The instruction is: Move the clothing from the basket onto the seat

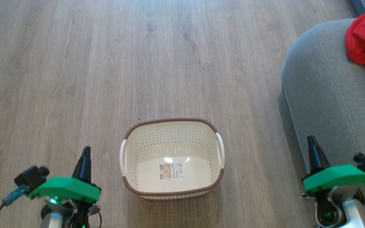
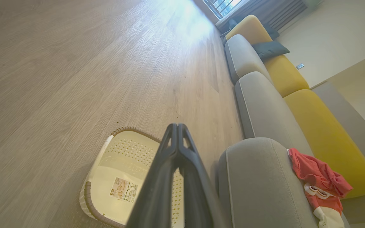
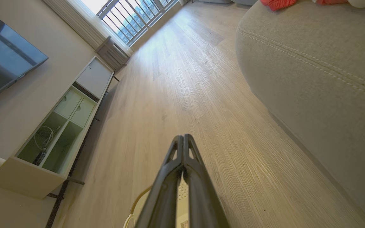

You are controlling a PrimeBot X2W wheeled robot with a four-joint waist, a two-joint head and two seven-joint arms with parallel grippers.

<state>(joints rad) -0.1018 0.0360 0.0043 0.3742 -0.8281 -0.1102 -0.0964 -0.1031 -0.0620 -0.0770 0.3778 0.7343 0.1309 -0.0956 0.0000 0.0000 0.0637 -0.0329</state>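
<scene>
Red clothing (image 1: 364, 38) lies on the seat (image 1: 322, 88), well ahead of the right pincer (image 1: 311, 141). Between it and the left pincer (image 1: 86, 152) sits the empty basket (image 1: 173, 139). Both are pinched closed on nothing, since the job looks done.

Bright daylight overall. Src: window (image 3: 131, 19) at top of right wrist view, blown out to white, w/ a long sheen running down the floor (image 3: 176, 63). Left wrist view has a washed-out glare patch on the boards at top centre; colours look faded there. Head view is even and sharp, w/ 2 small glare spots on the basket (image 1: 169, 139) base. Soft shadows lie on the floor along the seat (image 1: 322, 95) edge and in front of the basket. Both wrist views bend strongly at the edges. Left pincer (image 2: 177, 125) and right pincer (image 3: 183, 136) blur toward the bottom edge.
</scene>
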